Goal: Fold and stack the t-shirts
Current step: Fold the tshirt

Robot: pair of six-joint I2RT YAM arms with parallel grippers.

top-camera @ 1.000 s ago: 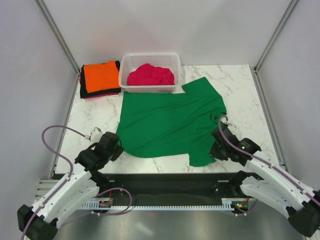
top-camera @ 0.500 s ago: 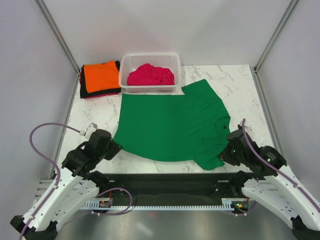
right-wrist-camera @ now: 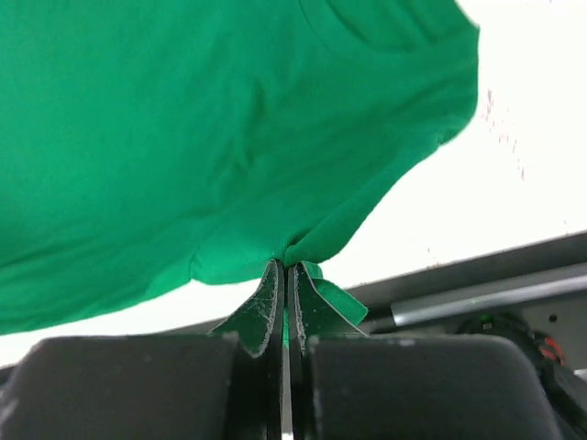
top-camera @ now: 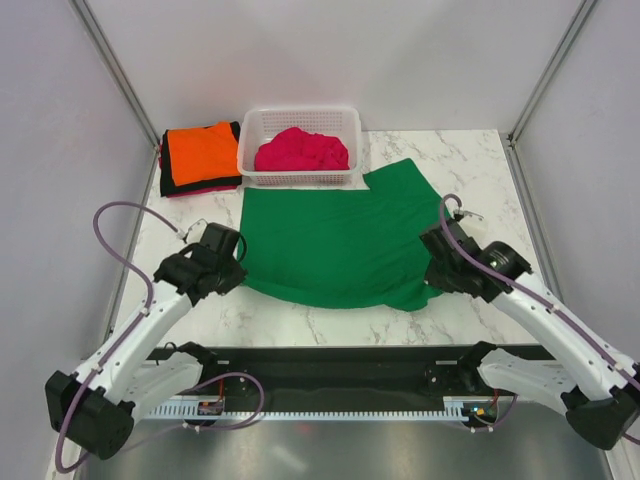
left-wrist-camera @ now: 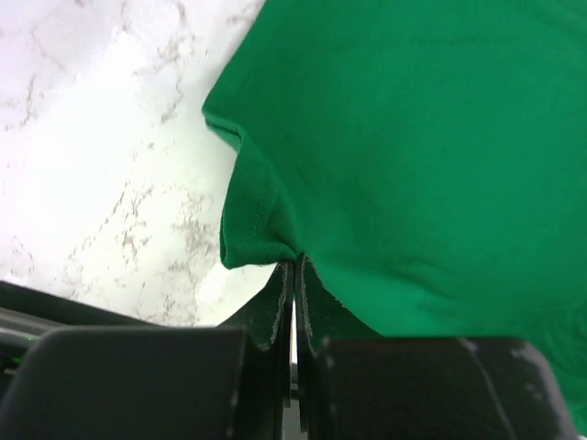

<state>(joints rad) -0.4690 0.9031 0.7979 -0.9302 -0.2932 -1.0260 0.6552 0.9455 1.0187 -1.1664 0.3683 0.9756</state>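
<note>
A bright green t-shirt lies spread on the marble table, its near hem lifted and carried toward the back. My left gripper is shut on the shirt's near left corner. My right gripper is shut on its near right edge. A magenta-pink t-shirt sits bunched in the white basket. An orange t-shirt lies folded on top of dark ones at the back left.
The basket stands right behind the green shirt's far edge. Bare marble shows at the back right and along the near edge. Metal frame posts rise at both back corners.
Both grippers have moved away from the near edge toward the back, carrying the green shirt's near hem with them. The shirt's near part now hangs lifted off the table.
</note>
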